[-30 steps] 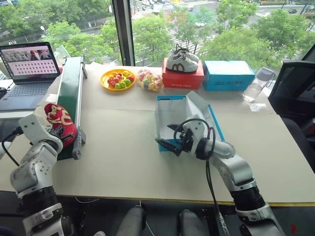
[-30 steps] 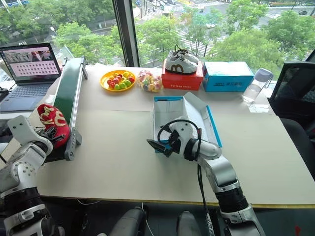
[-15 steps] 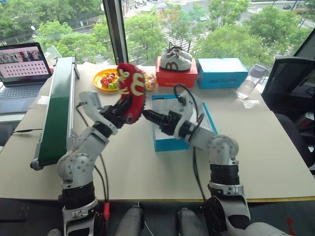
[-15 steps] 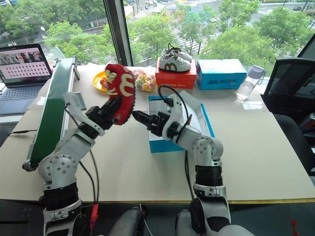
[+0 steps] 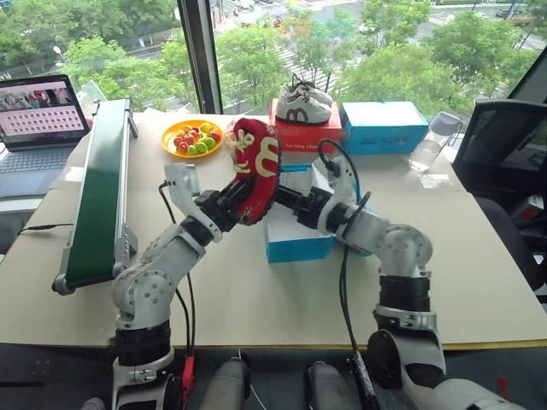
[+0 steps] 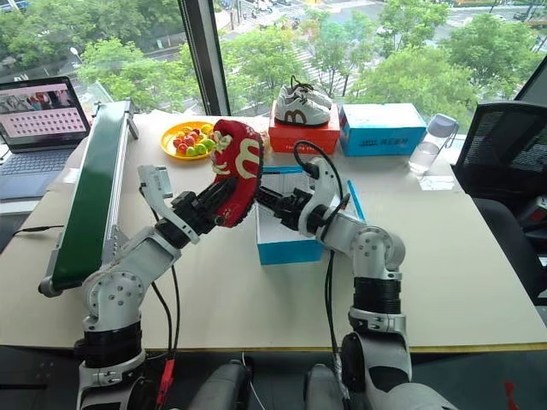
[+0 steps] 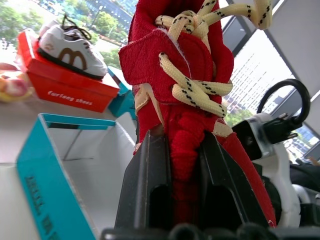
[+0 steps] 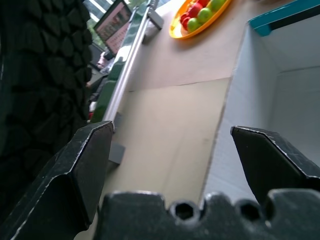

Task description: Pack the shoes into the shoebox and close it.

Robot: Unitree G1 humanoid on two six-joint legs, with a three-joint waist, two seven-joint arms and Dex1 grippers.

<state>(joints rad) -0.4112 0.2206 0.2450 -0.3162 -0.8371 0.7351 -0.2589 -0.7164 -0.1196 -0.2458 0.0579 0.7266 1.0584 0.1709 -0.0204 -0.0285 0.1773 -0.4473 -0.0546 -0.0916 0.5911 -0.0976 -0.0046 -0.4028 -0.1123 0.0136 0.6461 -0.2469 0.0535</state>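
Where the left gripper (image 7: 175,165) pinches the red shoe (image 5: 255,169), its fingertips are hidden.

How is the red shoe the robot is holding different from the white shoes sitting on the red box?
The red shoe is red with gold curvy marks; the white shoes are white and grey with a brown mark. The red shoe is held up in the air, tipped on end, by the left gripper; the white shoes sit flat on the red box. There is one red shoe here, but two white shoes together. Both kinds have laces.
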